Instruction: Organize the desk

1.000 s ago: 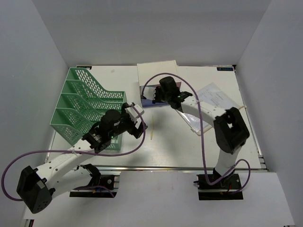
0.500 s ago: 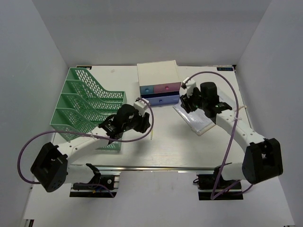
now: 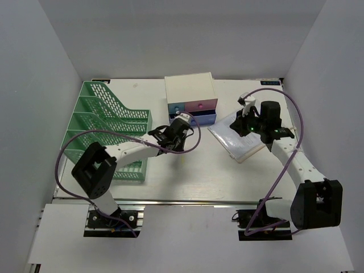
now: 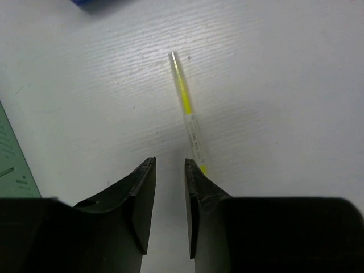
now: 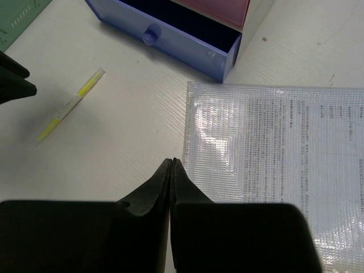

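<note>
The desk [image 3: 227, 170] is an off-white tabletop. A clear pen with a yellow core [image 4: 187, 114] lies flat on it. My left gripper [image 4: 169, 162] hovers low over the desk at the pen's near end, which lies just outside the right fingertip [image 4: 196, 173]. Its jaws stand a narrow gap apart with only bare desk between them. In the top view the left gripper [image 3: 181, 142] sits in front of the drawer box [image 3: 190, 91]. My right gripper [image 5: 172, 162] is shut and empty at the left edge of a mesh document pouch [image 5: 273, 148].
The box's lower blue drawer [image 5: 170, 34] is pulled open. A green mesh file rack [image 3: 102, 125] stands at the left. The pen [image 5: 71, 105] lies between the rack and the pouch [image 3: 242, 139]. Grey walls close in the desk.
My left arm has reached right, toward the drawers, and its jaws have narrowed. My right arm has drawn back from the drawer box to the pouch; it opened briefly and is shut again.
</note>
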You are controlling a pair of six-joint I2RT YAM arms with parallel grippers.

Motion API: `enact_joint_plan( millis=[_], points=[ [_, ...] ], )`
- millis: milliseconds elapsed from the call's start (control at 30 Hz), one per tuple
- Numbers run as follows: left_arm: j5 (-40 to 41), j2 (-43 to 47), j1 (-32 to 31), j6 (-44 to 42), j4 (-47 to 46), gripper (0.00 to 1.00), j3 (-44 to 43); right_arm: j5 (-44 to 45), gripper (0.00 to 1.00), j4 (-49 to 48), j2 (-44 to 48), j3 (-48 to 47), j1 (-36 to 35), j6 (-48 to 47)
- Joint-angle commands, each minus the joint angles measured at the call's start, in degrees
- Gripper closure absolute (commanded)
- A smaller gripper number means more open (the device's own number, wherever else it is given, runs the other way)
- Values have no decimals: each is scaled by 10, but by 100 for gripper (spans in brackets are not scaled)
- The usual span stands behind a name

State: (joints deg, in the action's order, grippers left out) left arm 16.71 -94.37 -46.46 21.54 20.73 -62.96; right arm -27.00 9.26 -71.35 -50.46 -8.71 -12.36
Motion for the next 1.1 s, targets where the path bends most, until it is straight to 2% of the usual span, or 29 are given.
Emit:
enact_joint_plan(
  millis=[0,100,133,333,1067],
  points=[
    [73,-6,-14,26,65,63,-29,-37,100,-5,23,2,11,7],
    [78,-29,-21,32,80,61,-48,-41,100,-8,31,6,19,5],
    [77,-35,-21,33,83,56,-57,-41,100,-9,32,6,19,4],
    [71,-66,-40,37,84,45,-70,-42,100,-9,35,12,26,-3],
    [25,-107,-40,30,60,49,-80,-45,100,-11,35,22,32,-18]
  ],
)
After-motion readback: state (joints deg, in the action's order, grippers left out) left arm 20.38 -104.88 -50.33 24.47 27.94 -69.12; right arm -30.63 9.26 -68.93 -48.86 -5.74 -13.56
